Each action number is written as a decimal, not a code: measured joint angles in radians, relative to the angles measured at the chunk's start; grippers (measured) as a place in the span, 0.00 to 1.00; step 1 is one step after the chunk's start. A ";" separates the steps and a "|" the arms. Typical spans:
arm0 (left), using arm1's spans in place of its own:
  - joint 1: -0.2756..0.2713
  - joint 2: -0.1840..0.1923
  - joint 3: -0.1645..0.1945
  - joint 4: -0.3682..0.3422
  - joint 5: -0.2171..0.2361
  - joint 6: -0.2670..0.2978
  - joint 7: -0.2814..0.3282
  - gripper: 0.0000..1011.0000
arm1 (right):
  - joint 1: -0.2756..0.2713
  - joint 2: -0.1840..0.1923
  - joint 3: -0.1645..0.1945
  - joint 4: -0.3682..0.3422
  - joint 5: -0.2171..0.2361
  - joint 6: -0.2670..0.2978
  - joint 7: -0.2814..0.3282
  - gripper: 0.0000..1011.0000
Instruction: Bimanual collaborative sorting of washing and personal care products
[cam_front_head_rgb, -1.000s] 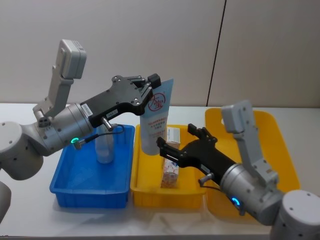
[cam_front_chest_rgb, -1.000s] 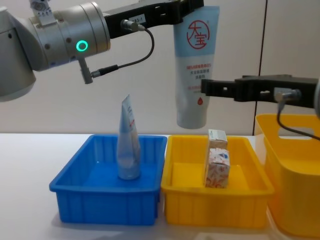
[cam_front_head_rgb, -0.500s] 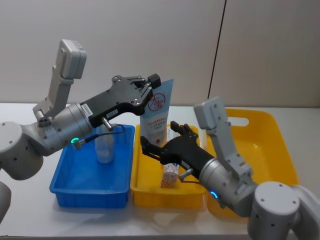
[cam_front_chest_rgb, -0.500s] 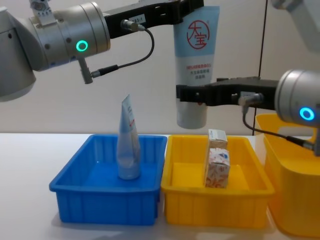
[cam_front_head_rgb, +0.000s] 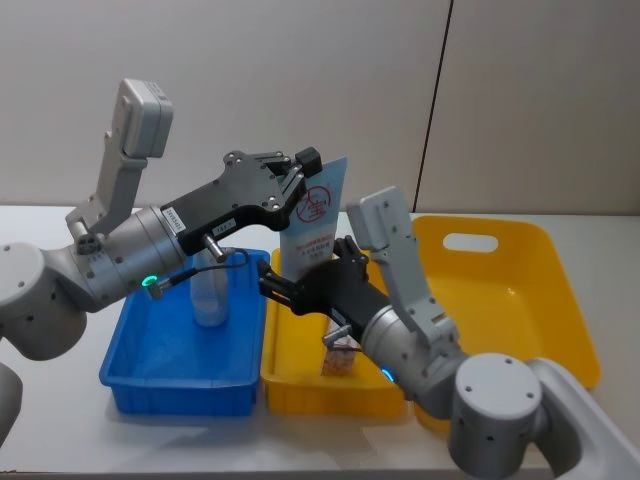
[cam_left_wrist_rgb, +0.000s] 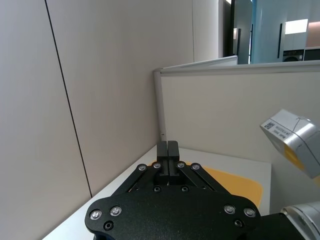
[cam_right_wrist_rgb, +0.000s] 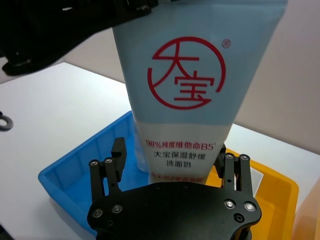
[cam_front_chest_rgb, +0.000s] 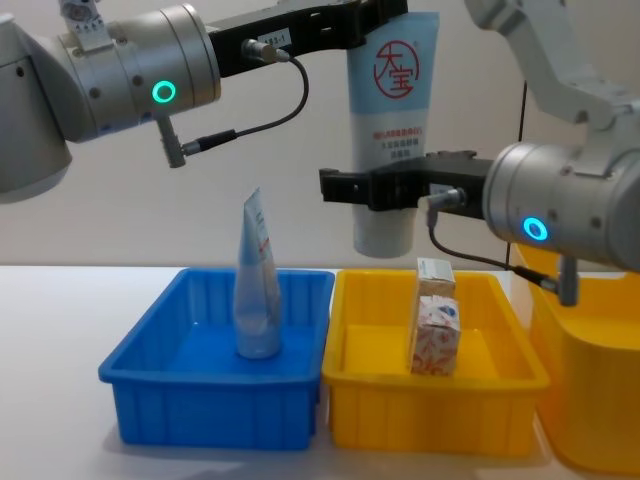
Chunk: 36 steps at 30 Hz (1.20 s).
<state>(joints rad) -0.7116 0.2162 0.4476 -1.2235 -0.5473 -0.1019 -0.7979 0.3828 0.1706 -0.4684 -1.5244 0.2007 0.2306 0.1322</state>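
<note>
Chest view, item one: a pale-blue plastic squeeze tube with a red round logo and white cap (cam_front_chest_rgb: 392, 130), hanging cap-down in the air above the seam between the two small bins. The left claw (cam_front_head_rgb: 308, 165) is clenched on its flat crimped top edge, which leaves the body free for a second grip. Item two: the right claw (cam_right_wrist_rgb: 170, 157), released, with its fingers spread to either side of the tube's lower printed part; whether they touch it cannot be told. It appears placed to take the tube over, a handover not yet done. Item three: a second pale-blue tube (cam_front_chest_rgb: 255, 290), upright on its cap in the blue plastic bin (cam_front_chest_rgb: 210, 385), apparently the place for tubes. Item four: a small white carton with red-orange print (cam_front_chest_rgb: 435, 335), and a paler small carton (cam_front_chest_rgb: 434, 275) just behind and above it, both in the small yellow plastic bin (cam_front_chest_rgb: 430, 420). Item five: a large yellow bin with a handle slot (cam_front_chest_rgb: 590, 400), beside it on the robot's right. All bins rest on the white surface (cam_front_chest_rgb: 50, 400).
</note>
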 joint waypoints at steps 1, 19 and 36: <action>0.000 0.000 0.000 0.000 0.000 0.000 0.000 0.00 | 0.003 -0.004 -0.001 0.004 -0.003 -0.002 -0.003 0.99; 0.000 0.000 0.000 0.000 0.000 0.000 0.000 0.00 | 0.032 -0.047 -0.020 0.059 -0.044 -0.032 -0.041 0.56; 0.000 0.000 0.000 0.000 0.000 0.000 0.000 0.20 | 0.029 -0.051 -0.011 0.057 -0.053 -0.026 -0.046 0.25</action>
<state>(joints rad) -0.7116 0.2162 0.4477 -1.2235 -0.5474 -0.1019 -0.7979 0.4114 0.1199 -0.4798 -1.4669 0.1473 0.2048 0.0863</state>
